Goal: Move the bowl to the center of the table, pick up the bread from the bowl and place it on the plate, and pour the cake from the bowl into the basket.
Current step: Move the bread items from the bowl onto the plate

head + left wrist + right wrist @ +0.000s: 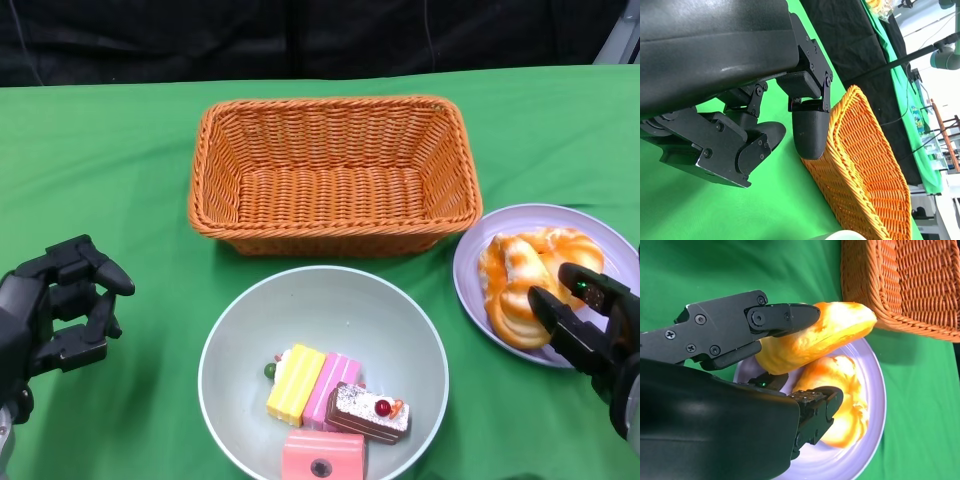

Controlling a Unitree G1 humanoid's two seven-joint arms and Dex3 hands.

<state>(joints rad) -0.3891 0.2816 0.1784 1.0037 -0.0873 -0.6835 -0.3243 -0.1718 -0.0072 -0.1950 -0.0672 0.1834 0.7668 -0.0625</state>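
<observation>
Right hand (pixel 585 325) is open around the golden, glazed bread (pixel 525 285) on the lilac plate (pixel 475 262); we see its long axis angled toward the wicker basket (pixel 333 175). Left hand (pixel 60 305) hangs empty, fingers apart, beside the cake-filled bowl (pixel 320 300).

The basket (pixel 335 175) is woven orange wicker, rough-textured. The bowl (pixel 400 330) and lilac plate (pixel 475 262) look smooth and matt. The bread (pixel 525 280) is glossy; green cloth (pixel 100 160) covers the table.

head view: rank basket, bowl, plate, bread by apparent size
1. basket
2. bowl, a little smaller than the basket
3. plate, partly cut off by the right edge, so its full extent is unsure
4. bread, lying on the plate
</observation>
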